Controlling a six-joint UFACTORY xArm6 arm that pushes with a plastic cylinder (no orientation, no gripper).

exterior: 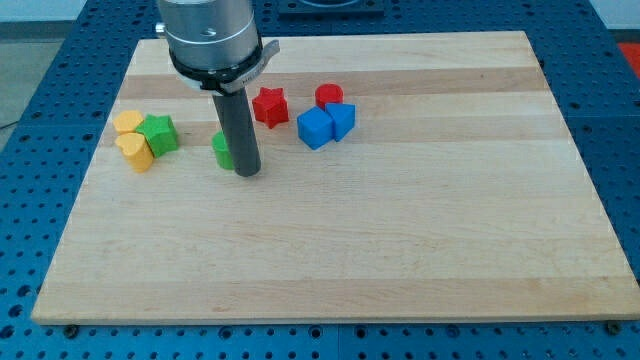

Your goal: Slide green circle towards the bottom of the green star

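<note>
— Nearest, at the view's bottom?
— Just bare wooden board (330,260). Nothing on it there.

— Next up?
— My tip (247,172), down on the board. Touching the green circle (223,150) on its right side, it seems. Partly hidden behind the rod.

— Any claw? Open or shut?
— No claw at all. Only a straight rod. Holds nothing, just pushes.

— How will the green circle handle?
— Probably small, light and hard. Should slide easily. Might slip off sideways, being round. Best pushed from the right, aimed a bit toward the view's bottom.

— Push where?
— Left, to just under the green star (159,133). Beside it, two yellow blocks (132,140).

— Farthest back?
— Red star (270,105), two blue blocks (325,125), one red block (328,95).
</note>
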